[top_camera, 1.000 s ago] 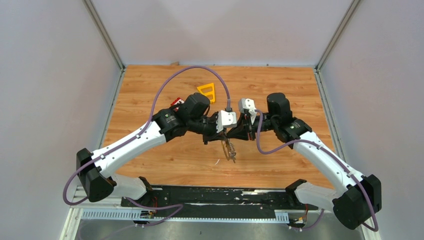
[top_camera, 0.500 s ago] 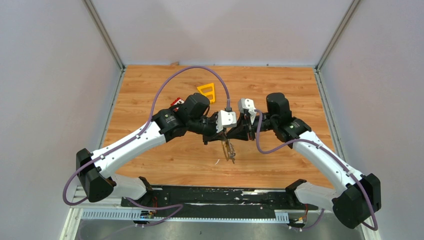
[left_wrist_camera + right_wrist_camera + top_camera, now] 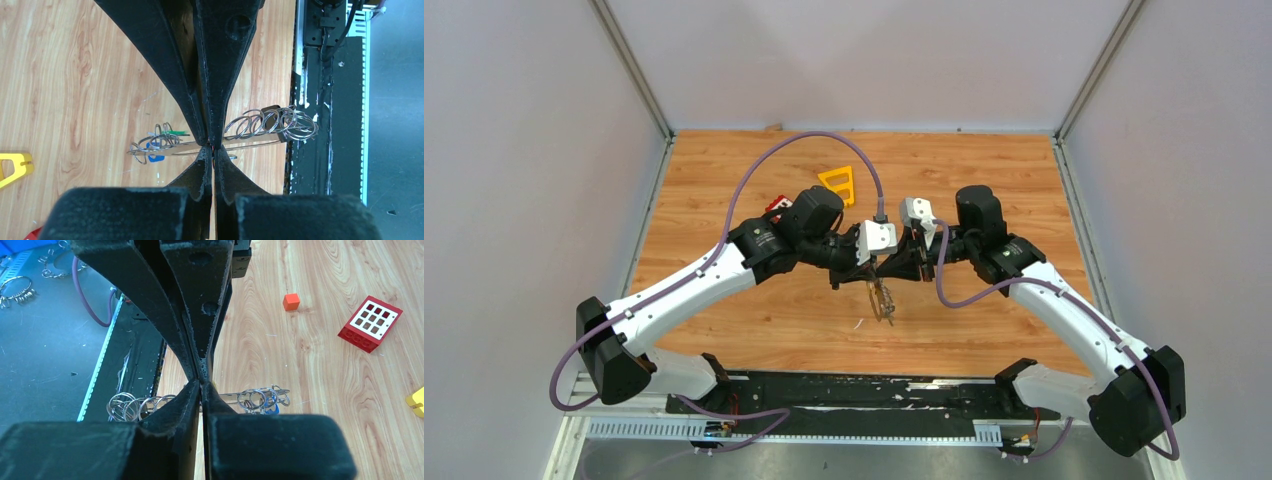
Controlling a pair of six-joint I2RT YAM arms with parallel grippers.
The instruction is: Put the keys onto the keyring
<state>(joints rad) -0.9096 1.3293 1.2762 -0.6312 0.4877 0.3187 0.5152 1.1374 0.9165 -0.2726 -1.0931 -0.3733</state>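
Observation:
The keyring (image 3: 883,299) is a thin grey loop hanging below both grippers over the middle of the table. In the left wrist view the keyring (image 3: 260,142) runs sideways with several small split rings and keys (image 3: 156,141) with blue, green and black tags. It also shows in the right wrist view (image 3: 227,396), with keys (image 3: 263,400) on its right. My left gripper (image 3: 871,269) (image 3: 212,149) and right gripper (image 3: 887,268) (image 3: 202,384) meet tip to tip. Both are shut, pinching the keyring's wire at about the same spot.
A yellow triangular frame (image 3: 837,183) lies behind the grippers, and its corner shows in the right wrist view (image 3: 416,401). A red brick (image 3: 370,323) and a small orange block (image 3: 291,301) lie on the wood. The black base rail (image 3: 325,100) runs along the near table edge.
Almost nothing. The right arm has not moved; both grippers stay shut at the same spot with the keyring hanging below.

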